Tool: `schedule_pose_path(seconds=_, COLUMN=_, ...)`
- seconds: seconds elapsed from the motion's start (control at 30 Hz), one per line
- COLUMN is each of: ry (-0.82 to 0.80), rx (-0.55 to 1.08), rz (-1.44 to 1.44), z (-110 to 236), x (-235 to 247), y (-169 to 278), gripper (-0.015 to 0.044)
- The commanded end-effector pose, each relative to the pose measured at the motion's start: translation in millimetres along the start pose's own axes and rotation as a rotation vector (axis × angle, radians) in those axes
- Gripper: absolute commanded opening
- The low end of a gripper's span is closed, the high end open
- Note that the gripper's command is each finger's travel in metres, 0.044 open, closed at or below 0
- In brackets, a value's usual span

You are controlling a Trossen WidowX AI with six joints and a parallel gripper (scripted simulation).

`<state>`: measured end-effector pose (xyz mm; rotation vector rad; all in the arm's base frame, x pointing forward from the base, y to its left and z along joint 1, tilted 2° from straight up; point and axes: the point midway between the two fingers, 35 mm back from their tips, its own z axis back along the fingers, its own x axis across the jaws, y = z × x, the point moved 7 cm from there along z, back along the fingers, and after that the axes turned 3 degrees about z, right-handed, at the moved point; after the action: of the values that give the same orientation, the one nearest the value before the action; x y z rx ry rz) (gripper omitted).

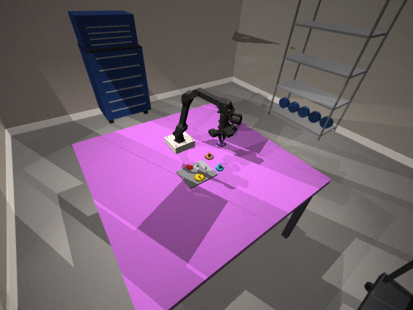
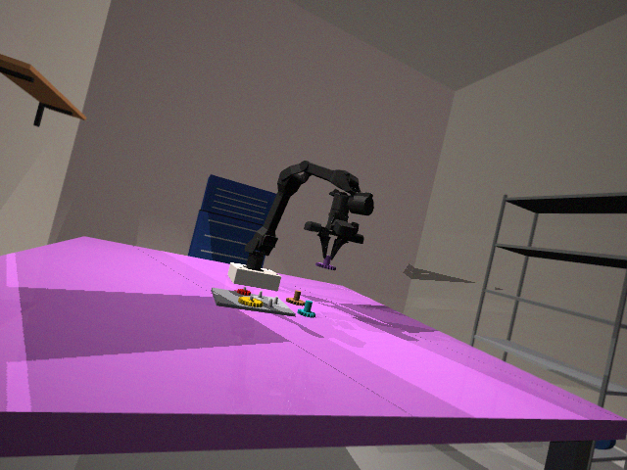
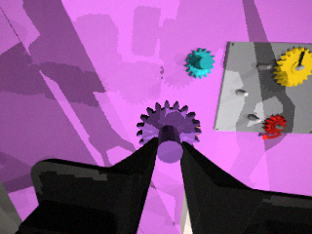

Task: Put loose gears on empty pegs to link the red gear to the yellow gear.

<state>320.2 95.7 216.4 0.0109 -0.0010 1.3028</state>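
Note:
My gripper is shut on the purple gear's stem. The purple gear hangs flat above the table, off the board. The grey board carries the red gear and the yellow gear. Three empty pegs show in the wrist view, an upper peg, a middle peg and a lower peg. An orange gear and a teal gear stand on the table.
The arm's white base stands behind the board. The orange gear is nearly all hidden behind the purple gear in the wrist view. The teal gear stands close beside the board's edge. Arm shadows cross the table and the board.

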Motion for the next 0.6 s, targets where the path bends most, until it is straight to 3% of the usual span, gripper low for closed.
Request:
schedule_pose_path(seconds=0.0, ry=-0.006, rx=-0.008, rz=0.004, z=6, x=-2, y=0, gripper=0.0000)
schedule_pose_path(seconds=0.57, ry=-0.002, rx=-0.010, rz=0.004, z=-13, x=-44, y=-10, gripper=0.0000)
